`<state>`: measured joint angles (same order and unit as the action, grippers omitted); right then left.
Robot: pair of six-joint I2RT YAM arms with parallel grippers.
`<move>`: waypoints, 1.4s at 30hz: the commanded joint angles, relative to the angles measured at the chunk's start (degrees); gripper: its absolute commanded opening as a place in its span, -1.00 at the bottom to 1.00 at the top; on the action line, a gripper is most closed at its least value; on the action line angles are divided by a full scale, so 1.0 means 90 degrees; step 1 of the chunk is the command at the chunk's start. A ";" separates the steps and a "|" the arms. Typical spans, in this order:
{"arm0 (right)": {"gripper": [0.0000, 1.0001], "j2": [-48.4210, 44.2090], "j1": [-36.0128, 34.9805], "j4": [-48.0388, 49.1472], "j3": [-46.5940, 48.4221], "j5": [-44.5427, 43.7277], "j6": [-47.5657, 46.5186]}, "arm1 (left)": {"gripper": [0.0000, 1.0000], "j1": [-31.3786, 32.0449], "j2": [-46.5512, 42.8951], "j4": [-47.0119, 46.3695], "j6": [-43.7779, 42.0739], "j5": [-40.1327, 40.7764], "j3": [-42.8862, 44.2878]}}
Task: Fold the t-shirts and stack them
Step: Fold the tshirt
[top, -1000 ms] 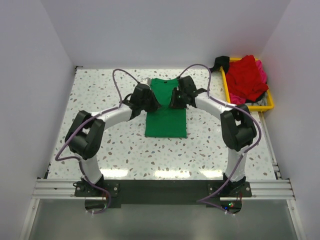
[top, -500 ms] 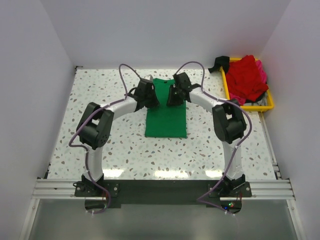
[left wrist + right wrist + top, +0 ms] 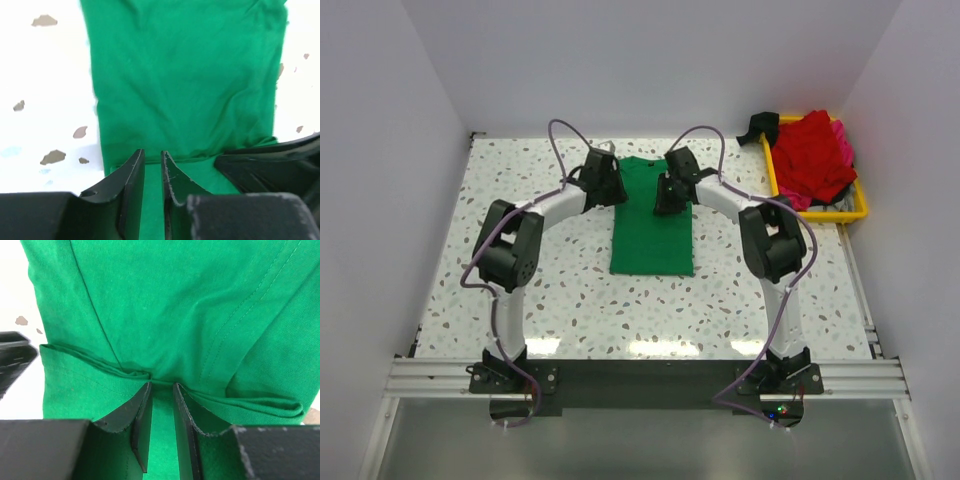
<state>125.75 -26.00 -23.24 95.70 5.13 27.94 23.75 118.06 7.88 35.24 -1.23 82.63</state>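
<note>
While the green t-shirt [image 3: 653, 225] is lying on the desk [image 3: 520, 200] as a long narrow strip, sides already turned in, both arms are reaching to its middle, where a folded-over edge is lying, so the crosswise fold looks to be the step in hand. The right tool [image 3: 162, 386] is standing nearly closed, and the cloth is puckering into a doubled ridge right at its tips, so it appears to be pinching the folded-over edge across the shirt's middle. The left tool [image 3: 152, 155] is showing a narrow gap with green cloth in it and a low fold lying across its tips. Whether it is gripping that fold or only resting over it cannot be told.

Judging from this, the next move is calling for both tools to open and let go of the folded-over edge. They would then be drawing clear of it, so the fold is staying in place and not skewing. If the left side is still gripped, that corner is likely to be dragging behind.

Counting up: one green shirt is on the desk. One yellow tray [image 3: 855, 213] is sitting at the far right, well apart from it, holding a heap with one red t-shirt [image 3: 815, 150] on top and pink cloth [image 3: 842, 135] peeking out beneath. How many shirts are in the heap cannot be told. Two arms and two tools are working.
</note>
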 commanded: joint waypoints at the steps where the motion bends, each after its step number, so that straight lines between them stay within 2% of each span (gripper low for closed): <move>1: -0.46 0.0100 0.0057 -0.0171 0.0245 -0.0169 -0.0156 | -0.50 -0.0051 -0.0578 -0.0123 -0.0274 -0.0097 0.0340; 9: -0.45 -0.0066 0.0105 -0.0210 0.0353 -0.0120 -0.0165 | -0.50 0.0193 -0.0843 -0.0778 0.0146 -0.0868 -0.0362; 20: -0.37 -0.0672 0.0388 -0.0103 0.0275 0.0104 -0.0029 | -0.51 0.0398 -0.0160 -0.1549 0.0390 -0.1191 -0.0324; 31: -0.36 -0.1014 0.0447 0.0122 -0.0222 0.0134 0.0030 | -0.56 0.0438 0.0573 -0.1452 0.0547 -0.1084 -0.0343; 42: -0.38 -0.0380 0.0389 0.0229 -0.0604 -0.0032 -0.0058 | -0.57 0.0438 0.0456 -0.1422 0.0664 -0.0820 -0.0568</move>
<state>120.64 -22.13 -22.63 90.61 5.50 27.81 27.46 122.91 -4.40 40.71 -10.70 78.89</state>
